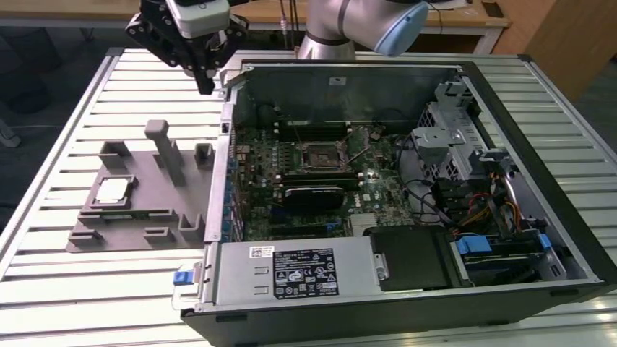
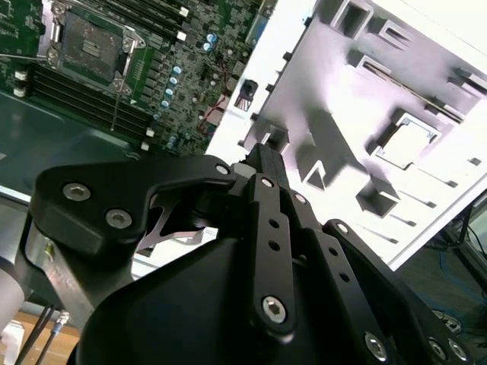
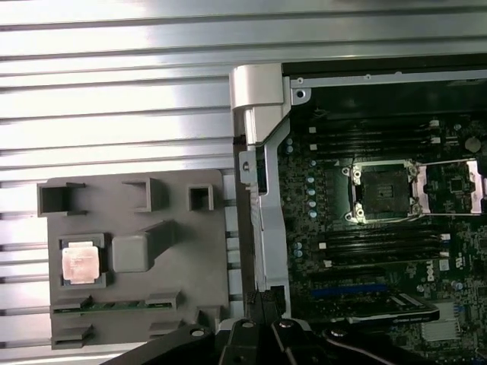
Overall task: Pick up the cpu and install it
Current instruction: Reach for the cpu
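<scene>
jaws: pressed together, nothing between them (fingertips meet in both wrist views)
gripper (image 1: 205, 87): hangs over the slatted table (image 1: 97, 289), just beside the case (image 1: 405, 311) corner
cpu (image 1: 113, 190): flat in a recess of the grey fixture (image 1: 144, 213), well apart from the gripper
socket (image 1: 318, 154): open, on the motherboard (image 1: 256, 217) inside the case

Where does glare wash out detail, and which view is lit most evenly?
Second wrist view: grey fixture and cpu bleached nearly white; first wrist view: the cpu glares pale; exterior view: evenly lit.
</scene>
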`<state>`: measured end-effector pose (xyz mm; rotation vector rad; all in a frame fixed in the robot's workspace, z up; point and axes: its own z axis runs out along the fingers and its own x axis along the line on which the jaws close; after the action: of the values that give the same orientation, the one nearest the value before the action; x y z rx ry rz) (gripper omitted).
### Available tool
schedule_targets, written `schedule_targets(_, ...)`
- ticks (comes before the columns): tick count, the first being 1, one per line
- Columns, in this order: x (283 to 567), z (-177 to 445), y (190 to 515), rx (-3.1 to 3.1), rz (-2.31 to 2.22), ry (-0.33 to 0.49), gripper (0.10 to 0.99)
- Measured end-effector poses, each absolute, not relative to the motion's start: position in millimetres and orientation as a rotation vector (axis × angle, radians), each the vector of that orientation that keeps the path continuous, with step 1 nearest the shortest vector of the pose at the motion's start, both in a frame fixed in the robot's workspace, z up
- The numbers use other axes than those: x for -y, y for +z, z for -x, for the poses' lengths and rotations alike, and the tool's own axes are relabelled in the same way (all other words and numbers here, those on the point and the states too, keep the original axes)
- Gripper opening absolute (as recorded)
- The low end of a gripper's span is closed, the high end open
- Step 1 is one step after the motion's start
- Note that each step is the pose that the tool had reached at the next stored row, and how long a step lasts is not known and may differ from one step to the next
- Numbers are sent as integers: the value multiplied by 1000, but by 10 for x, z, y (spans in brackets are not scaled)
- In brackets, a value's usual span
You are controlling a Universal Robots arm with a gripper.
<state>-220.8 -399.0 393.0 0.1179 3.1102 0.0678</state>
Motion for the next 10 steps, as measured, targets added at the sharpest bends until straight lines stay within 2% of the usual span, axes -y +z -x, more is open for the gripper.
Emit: schedule_targets(10,3990,2378,3896,-3110,-118,68,106)
